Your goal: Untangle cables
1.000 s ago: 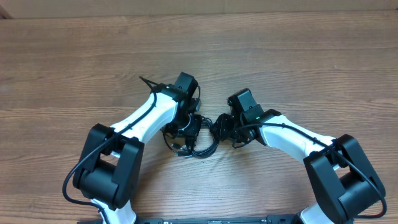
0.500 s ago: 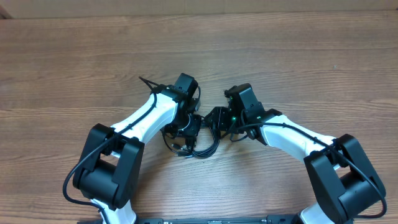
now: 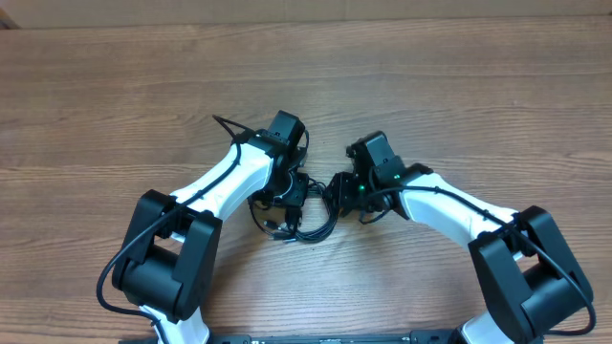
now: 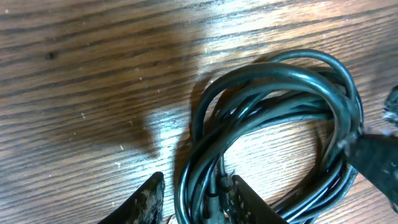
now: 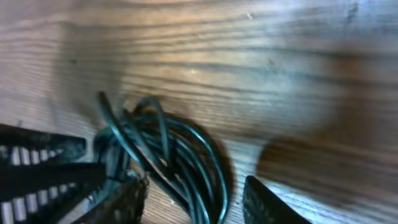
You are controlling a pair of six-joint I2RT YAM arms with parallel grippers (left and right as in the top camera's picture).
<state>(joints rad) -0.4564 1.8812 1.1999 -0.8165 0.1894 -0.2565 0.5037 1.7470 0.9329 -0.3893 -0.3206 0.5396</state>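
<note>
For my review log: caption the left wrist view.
Left gripper straddling strands of the looped black cables lying on the wooden table.

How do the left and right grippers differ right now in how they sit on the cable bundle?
The left gripper has close-set fingers, the cables filling the gap; the right gripper has wider ones, bare table showing beside the strands. From overhead, the left gripper is at the bundle's left, the right gripper at its right. Both straddle the same bundle, low over the table.
</note>
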